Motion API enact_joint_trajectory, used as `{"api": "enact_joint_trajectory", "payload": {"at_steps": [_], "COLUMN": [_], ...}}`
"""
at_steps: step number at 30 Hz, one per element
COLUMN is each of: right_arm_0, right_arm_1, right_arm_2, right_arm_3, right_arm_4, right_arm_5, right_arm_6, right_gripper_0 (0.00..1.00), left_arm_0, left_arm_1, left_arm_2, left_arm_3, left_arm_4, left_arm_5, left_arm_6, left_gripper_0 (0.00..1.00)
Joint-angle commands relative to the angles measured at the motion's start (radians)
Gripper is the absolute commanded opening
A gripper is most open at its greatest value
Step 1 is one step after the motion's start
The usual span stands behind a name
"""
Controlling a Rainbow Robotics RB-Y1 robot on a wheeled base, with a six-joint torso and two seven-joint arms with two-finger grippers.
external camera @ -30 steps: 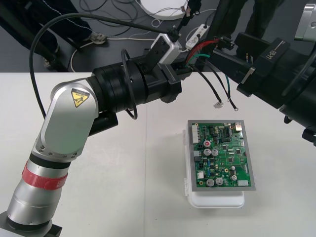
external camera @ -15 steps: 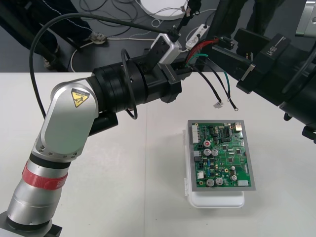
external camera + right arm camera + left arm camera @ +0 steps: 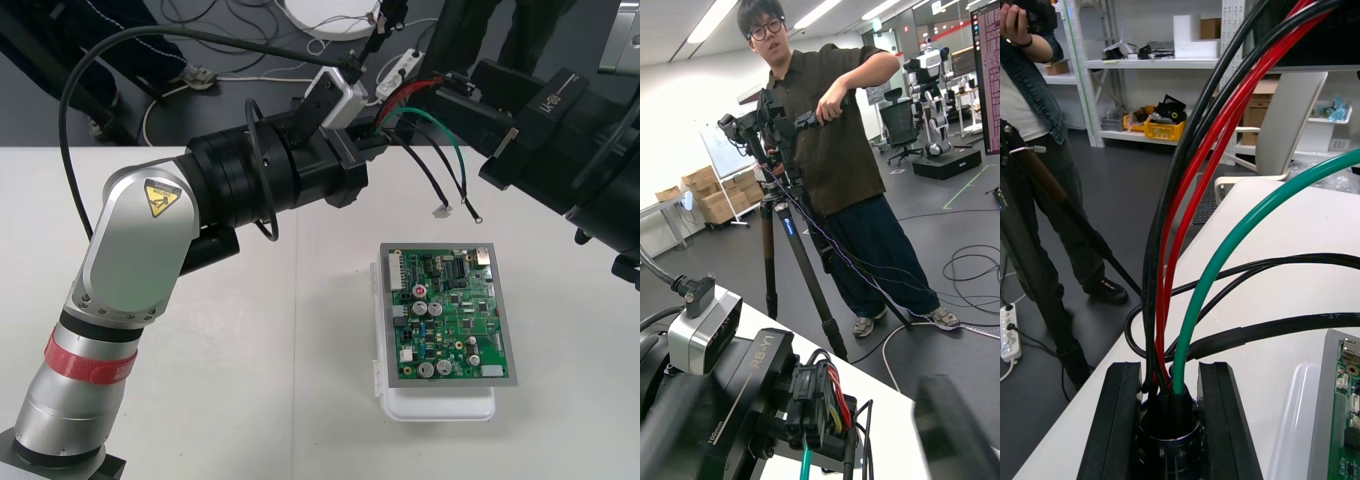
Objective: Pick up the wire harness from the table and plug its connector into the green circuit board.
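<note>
Harness (image 3: 1174, 247) clamped at socket in left end effector (image 3: 1169, 405), right end effector (image 3: 440, 100) spread wide alongside

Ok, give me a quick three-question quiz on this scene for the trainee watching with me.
1. Fill in: the board sits on a ___ base.
2. What is the left pincer shut on? A: the harness. B: the board. C: nothing.
3. True or false: the harness is plugged into the board.
Key: 1 white; 2 A; 3 false, it is held up, clear of the board.
</note>
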Motion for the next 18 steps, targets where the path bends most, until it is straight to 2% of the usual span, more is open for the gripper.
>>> {"api": "enact_joint_trajectory", "payload": {"at_steps": [1,18], "right_arm_0": [-0.029,-0.03], "right_arm_1": [-0.017,-0.015], "right_arm_2": [-0.031,-0.031], "right_arm_3": [-0.011,-0.011], "right_arm_4": [0.001,0.001], "right_arm_5": [0.007,-0.012], "right_arm_6": [-0.024,-0.027], "right_gripper_0": [0.0,0.0], "left_arm_0": [-0.037,-0.036], "left_arm_1": [0.001,0.002], "left_arm_2": [-0.017,-0.016], "left_arm_3": [-0.014,-0.014], "left_arm_4": [0.017,0.019], "left_arm_5": [0.063,0.063], "left_arm_6": [0.075,0.075], "left_gripper_0": [0.0,0.0]}}
